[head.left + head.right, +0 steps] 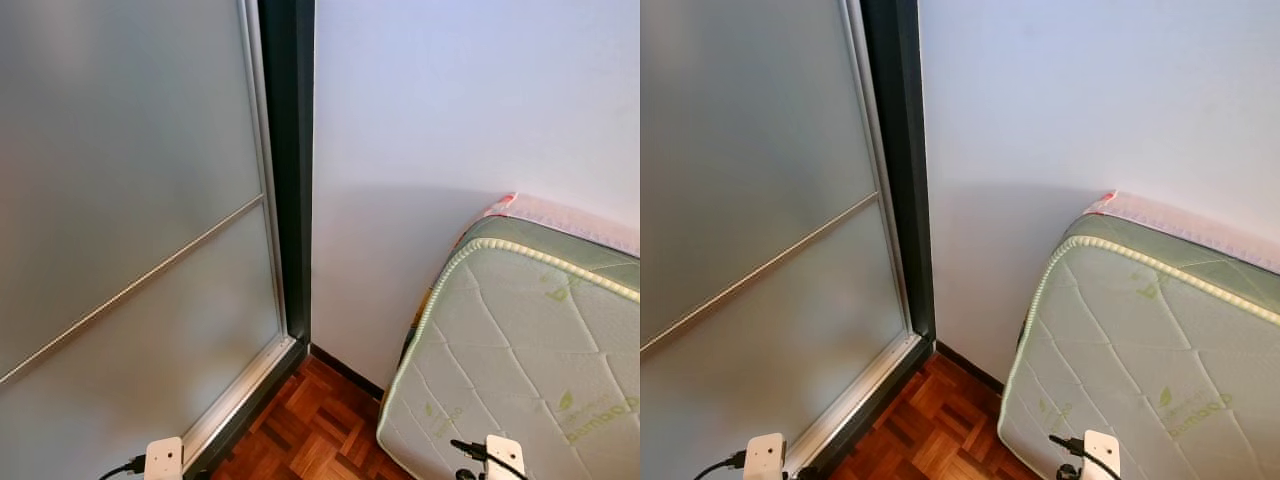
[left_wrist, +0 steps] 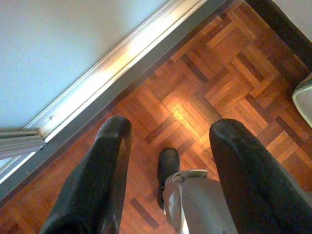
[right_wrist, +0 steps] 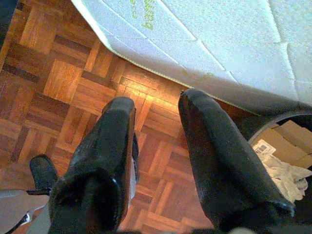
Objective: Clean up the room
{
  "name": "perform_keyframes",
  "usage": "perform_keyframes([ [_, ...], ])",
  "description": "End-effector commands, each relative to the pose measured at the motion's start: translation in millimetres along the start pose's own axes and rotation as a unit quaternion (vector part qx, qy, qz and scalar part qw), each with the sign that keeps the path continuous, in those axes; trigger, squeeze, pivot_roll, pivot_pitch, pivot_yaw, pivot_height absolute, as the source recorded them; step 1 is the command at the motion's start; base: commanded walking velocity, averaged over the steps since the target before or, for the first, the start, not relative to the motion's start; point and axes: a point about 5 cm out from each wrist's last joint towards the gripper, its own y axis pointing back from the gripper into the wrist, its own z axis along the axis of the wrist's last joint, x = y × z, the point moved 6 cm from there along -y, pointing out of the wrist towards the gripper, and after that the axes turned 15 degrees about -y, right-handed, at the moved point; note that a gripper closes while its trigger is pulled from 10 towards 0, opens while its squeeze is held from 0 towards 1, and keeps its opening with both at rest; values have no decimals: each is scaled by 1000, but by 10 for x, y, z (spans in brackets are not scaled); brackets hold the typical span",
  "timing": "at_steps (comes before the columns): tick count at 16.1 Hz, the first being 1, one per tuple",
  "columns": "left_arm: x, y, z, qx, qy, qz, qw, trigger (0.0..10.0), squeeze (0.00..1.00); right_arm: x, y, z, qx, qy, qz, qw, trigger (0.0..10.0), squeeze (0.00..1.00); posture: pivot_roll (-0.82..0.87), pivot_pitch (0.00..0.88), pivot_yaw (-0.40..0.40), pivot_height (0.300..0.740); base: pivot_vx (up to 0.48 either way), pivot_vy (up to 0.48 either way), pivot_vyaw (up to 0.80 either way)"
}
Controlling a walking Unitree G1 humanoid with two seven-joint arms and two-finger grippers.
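Mattress (image 1: 520,360) fills lower right, leaning at white wall (image 1: 450,120); frosted sliding door (image 1: 120,200) upper left. Left gripper (image 2: 168,141) and right gripper (image 3: 156,112) hang spread above parquet floor (image 2: 214,73).

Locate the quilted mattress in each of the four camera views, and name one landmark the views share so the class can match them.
Left eye view: mattress, lower right, against the white wall.
Right eye view: mattress, lower right again.
Left wrist view: its corner at one edge, beyond the left gripper.
Right wrist view: mattress, beyond the right gripper.
Shared landmark: the parquet floor.
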Motion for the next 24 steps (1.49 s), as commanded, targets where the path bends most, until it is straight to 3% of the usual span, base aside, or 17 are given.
perform_keyframes([
  [1, -67, -22, 91, -8, -29, -32, 999, 10000, 0, 364, -21, 40, -3, 23, 70, 997, 10000, 0, 6, 108, -14, 740, 0, 0, 0],
  [4, -57, -4, 28, -4, -28, -30, 999, 10000, 0, 302, -14, -53, 12, 19, 57, 998, 10000, 0, 11, 113, -12, 740, 0, 0, 0],
  [8, -47, 15, -10, -6, -27, -29, 999, 10000, 0, 282, -11, -92, 24, 23, 57, 998, 10000, 0, 20, 115, -17, 740, 0, 0, -705],
  [11, -20, 20, -11, -9, -31, -29, 999, 10000, 0, 400, -26, -92, 27, 24, 60, 998, 10000, 0, 24, 114, -17, 740, 0, 0, -706],
  [13, 15, 21, -18, -7, -55, -21, 998, 10000, 0, 483, -27, -144, 36, 27, 62, 997, 10000, 0, 24, 111, -17, 740, 0, 0, -703],
  [16, -59, 17, -33, -2, -52, -24, 998, 10000, 0, 370, -17, -168, 42, 26, 55, 997, 10000, 0, 24, 113, -16, 740, 0, -291, -706],
  [24, -144, 20, -68, 6, -58, -36, 998, 10000, 0, 345, -16, -178, 44, 33, 50, 997, 10000, 0, 19, 111, -18, 740, 0, 0, -706],
])
